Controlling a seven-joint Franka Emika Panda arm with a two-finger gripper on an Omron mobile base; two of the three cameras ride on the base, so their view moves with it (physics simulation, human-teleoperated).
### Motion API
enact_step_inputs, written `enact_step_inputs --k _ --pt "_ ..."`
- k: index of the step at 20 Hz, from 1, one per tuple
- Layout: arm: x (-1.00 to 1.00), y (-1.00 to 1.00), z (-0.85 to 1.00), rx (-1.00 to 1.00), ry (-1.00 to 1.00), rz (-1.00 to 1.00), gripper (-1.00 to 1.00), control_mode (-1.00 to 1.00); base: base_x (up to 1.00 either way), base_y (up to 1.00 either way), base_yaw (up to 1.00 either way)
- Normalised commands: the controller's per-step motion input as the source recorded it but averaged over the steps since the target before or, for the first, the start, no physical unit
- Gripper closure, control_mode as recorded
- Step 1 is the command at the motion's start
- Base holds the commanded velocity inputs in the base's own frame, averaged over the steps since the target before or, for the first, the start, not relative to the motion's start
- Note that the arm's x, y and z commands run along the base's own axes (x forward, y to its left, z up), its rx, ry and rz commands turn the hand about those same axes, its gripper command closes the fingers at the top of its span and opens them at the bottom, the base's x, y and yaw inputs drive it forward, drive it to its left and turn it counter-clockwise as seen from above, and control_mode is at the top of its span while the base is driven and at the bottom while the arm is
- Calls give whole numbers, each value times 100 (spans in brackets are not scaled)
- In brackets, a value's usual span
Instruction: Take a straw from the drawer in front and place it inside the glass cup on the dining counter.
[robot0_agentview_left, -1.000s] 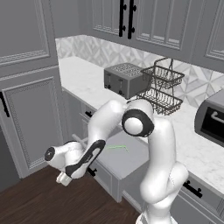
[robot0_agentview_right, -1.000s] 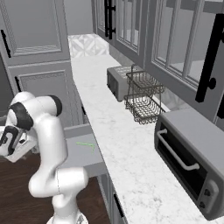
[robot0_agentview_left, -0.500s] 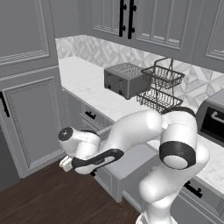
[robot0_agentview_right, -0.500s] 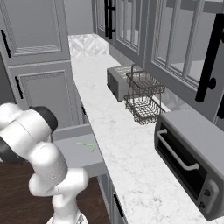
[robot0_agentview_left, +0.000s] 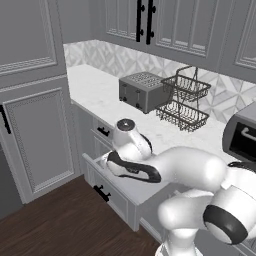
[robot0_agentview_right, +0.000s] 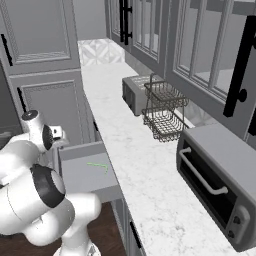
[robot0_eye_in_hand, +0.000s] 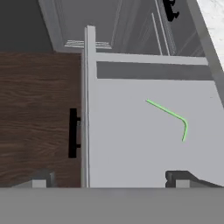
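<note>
The drawer (robot0_eye_in_hand: 144, 144) stands pulled open, with its framed front and short black bar handle (robot0_eye_in_hand: 73, 132) on the left of the hand view. The thin green straw (robot0_eye_in_hand: 168, 114) lies flat on the drawer floor, bent tip toward the lower right; it also shows as the straw (robot0_agentview_right: 97, 166) in the right base view. My gripper (robot0_eye_in_hand: 111, 181) hovers above the drawer, open, its fingertips (robot0_eye_in_hand: 41, 179) far apart and nothing between them. The straw lies ahead of it, toward the right fingertip. My forearm reaches over the drawer (robot0_agentview_left: 120, 187). The glass cup and the dining counter are out of view.
On the marble worktop (robot0_agentview_right: 135, 150) stand a toaster (robot0_agentview_left: 142, 90), a two-tier wire basket (robot0_agentview_left: 184, 102) and a toaster oven (robot0_agentview_right: 215, 175). Tall grey cabinet doors (robot0_agentview_left: 37, 135) are to the left. Dark wood floor (robot0_eye_in_hand: 39, 109) lies before the drawer front.
My arm has swung from low in front of the drawer front up and over the open drawer. The drawer and the straw have stayed where they were.
</note>
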Motion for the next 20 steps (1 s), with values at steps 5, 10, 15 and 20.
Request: enact_step_inputs --k 5,10,15,20 --pt "52 -73 -11 0 6 -4 -100 -100 0 0 0" --pt "66 -30 -45 0 13 -5 -100 -100 0 0 0" --pt "36 1 -68 0 14 -2 -100 -100 0 0 0" --pt "25 14 -65 0 15 -1 -100 -100 0 0 0"
